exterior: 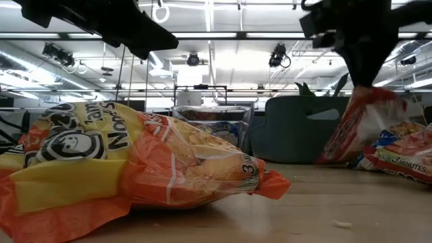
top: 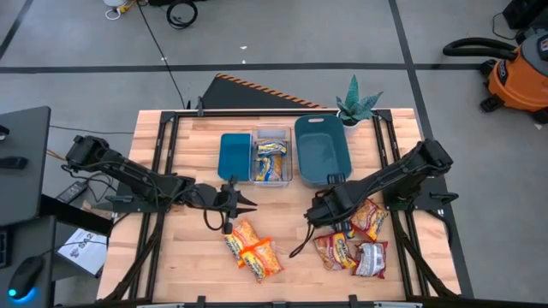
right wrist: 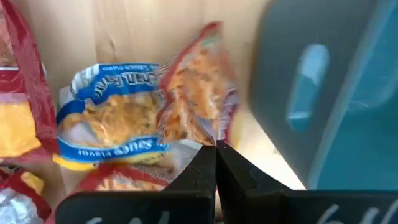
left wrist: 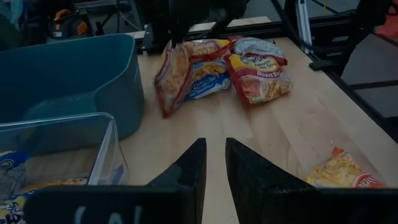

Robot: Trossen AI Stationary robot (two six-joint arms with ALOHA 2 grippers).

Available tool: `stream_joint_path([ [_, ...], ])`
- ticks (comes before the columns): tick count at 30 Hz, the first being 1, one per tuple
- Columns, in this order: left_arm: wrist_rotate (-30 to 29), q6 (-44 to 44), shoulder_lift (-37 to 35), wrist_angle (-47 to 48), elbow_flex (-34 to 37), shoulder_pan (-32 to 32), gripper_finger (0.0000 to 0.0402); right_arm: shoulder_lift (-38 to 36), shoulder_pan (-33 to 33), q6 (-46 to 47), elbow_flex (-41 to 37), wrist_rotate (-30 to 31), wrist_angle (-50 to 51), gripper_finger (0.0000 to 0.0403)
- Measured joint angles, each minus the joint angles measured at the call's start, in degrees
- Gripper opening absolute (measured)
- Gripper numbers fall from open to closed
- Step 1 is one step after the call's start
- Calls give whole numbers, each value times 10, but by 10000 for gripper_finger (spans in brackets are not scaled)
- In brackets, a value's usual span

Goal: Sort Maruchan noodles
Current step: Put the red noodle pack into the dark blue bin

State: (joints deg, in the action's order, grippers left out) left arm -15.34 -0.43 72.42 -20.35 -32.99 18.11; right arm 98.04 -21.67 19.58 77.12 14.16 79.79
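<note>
My right gripper (top: 330, 214) hangs over the table's right half, shut on a red-brown noodle packet (right wrist: 193, 93) just in front of the teal bin (top: 321, 152). Under it lie a yellow-and-blue packet (right wrist: 112, 115), more red-brown packets (top: 337, 251) and a silvery-white one (top: 372, 259), all flat on the wood. Two orange-yellow packets (top: 253, 249) lie at the near middle. The clear bin (top: 272, 159) holds yellow-and-blue packets. My left gripper (left wrist: 214, 152) is open and holds nothing; it hovers in front of the clear bin. My right gripper pinches the red-brown packet by its upper edge (right wrist: 208, 138) between the two shut fingers, coming from above and pointing down. The packet hangs upright below the fingers (exterior: 358, 125). Its lower end (left wrist: 165, 111) is at the tabletop beside the pile.
A flat teal bin (top: 234, 156) sits left of the clear bin. A potted plant (top: 356, 106) stands at the far right corner, beside the black frame rails (top: 390, 145). Bare wood (top: 193, 257) lies at the near left.
</note>
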Motion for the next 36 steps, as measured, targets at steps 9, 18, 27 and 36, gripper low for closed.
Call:
stream_joint_path([
  [9, -1, 8, 0, -24, 0, 0, 66, -11, -2, -8, 139, 96, 97, 5],
  [18, -1, 11, 0, -25, 0, 0, 66, -64, 32, -78, 232, 168, 99, 5],
  [27, -1, 11, 0, -25, 0, 0, 66, -83, 155, -176, 228, 193, 35, 5],
  [36, -1, 11, 0, -20, 0, 0, 66, -82, 309, -296, 138, 134, -81, 5],
])
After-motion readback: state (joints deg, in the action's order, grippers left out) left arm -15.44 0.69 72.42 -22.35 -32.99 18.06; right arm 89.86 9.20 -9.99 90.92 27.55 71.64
